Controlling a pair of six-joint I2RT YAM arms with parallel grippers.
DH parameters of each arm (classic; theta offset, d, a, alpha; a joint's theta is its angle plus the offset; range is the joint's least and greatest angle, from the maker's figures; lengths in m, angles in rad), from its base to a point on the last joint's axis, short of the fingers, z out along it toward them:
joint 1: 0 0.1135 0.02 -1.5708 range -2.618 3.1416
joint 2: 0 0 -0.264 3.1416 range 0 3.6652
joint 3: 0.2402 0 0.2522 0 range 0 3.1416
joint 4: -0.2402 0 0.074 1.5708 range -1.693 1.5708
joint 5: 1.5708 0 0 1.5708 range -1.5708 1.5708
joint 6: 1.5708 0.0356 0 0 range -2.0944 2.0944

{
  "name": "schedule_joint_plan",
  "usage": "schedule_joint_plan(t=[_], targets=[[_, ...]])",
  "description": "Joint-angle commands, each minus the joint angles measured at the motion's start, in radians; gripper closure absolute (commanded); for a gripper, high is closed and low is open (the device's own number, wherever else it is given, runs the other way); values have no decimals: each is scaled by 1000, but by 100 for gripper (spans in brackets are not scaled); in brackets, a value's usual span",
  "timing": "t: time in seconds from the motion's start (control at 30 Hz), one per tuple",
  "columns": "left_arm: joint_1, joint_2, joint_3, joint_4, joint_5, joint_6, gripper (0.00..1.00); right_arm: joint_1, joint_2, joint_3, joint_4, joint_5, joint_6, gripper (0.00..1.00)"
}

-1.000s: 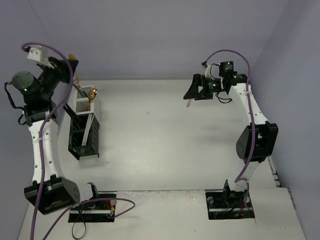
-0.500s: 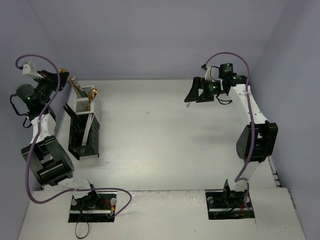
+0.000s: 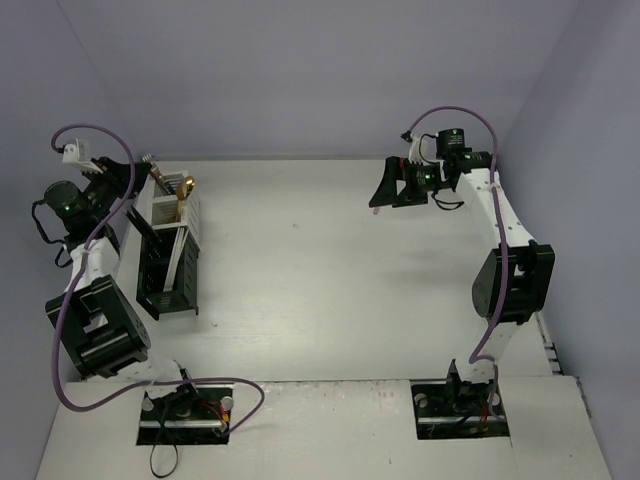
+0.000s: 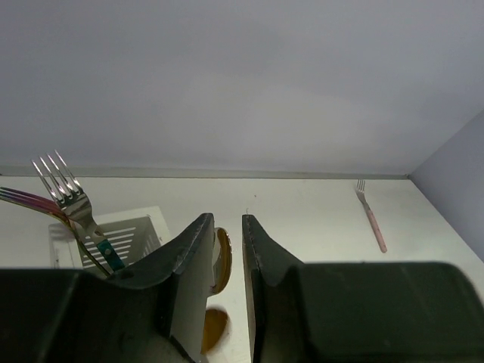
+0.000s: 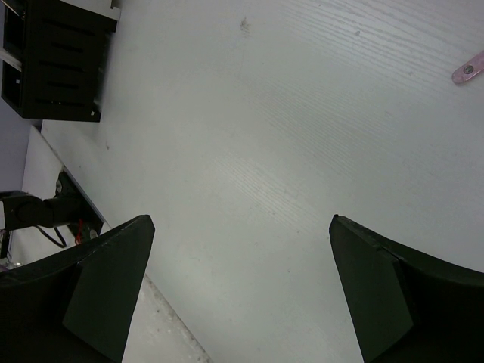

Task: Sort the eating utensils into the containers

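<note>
My left gripper (image 3: 130,178) is beside the white caddy (image 3: 168,207) at the table's far left. In the left wrist view its jaws stand nearly together with the bowl of a gold spoon (image 4: 221,261) beyond them. The white caddy (image 4: 132,231) holds a teal-handled fork (image 4: 78,208) and another gold spoon (image 3: 186,186). The black caddy (image 3: 165,272) lies just in front of it. My right gripper (image 3: 386,186) is wide open and empty above a pink fork (image 3: 377,209) lying on the table, which also shows in the left wrist view (image 4: 373,221).
The purple walls stand close behind and beside the caddies. The black caddy (image 5: 57,64) shows at the far corner of the right wrist view. The pink fork's handle end (image 5: 469,69) lies at that view's right edge.
My left arm has folded back and lowered, bringing its gripper and gold spoon from high near the wall down beside the white caddy. The right gripper has hardly moved.
</note>
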State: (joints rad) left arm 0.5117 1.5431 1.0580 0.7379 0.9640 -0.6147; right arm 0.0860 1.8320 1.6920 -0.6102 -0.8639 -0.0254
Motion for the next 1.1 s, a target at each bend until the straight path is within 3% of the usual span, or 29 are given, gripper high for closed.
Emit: schedule_joint_plan(t=[0.0, 0.17, 0.27, 0.33, 0.43, 0.53, 0.6, 0.7, 0.93, 1.07], targets=[[1, -56, 25, 60, 27, 75, 81, 0, -10, 8, 3, -23, -8, 0], [4, -47, 54, 60, 26, 75, 69, 2, -13, 7, 0, -11, -10, 0], [3, -68, 99, 54, 30, 67, 42, 2, -19, 21, 3, 92, -28, 2], [4, -85, 150, 42, 33, 71, 36, 3, -17, 33, 3, 148, -30, 6], [-3, -147, 253, -114, -13, 178, 33, 3, 27, 115, 10, 456, 27, 21], [-30, -201, 339, -320, -104, 369, 32, 3, 150, 218, 6, 643, 140, 48], [-61, -238, 375, -452, -169, 501, 32, 9, 188, 275, 12, 794, 237, 57], [-97, -299, 351, -546, -246, 623, 32, 36, 278, 374, 15, 965, 320, 55], [-104, -397, 232, -605, -237, 663, 32, 85, 492, 553, 15, 1010, 420, 33], [-104, -442, 165, -612, -220, 668, 32, 111, 569, 625, 21, 998, 433, 29]])
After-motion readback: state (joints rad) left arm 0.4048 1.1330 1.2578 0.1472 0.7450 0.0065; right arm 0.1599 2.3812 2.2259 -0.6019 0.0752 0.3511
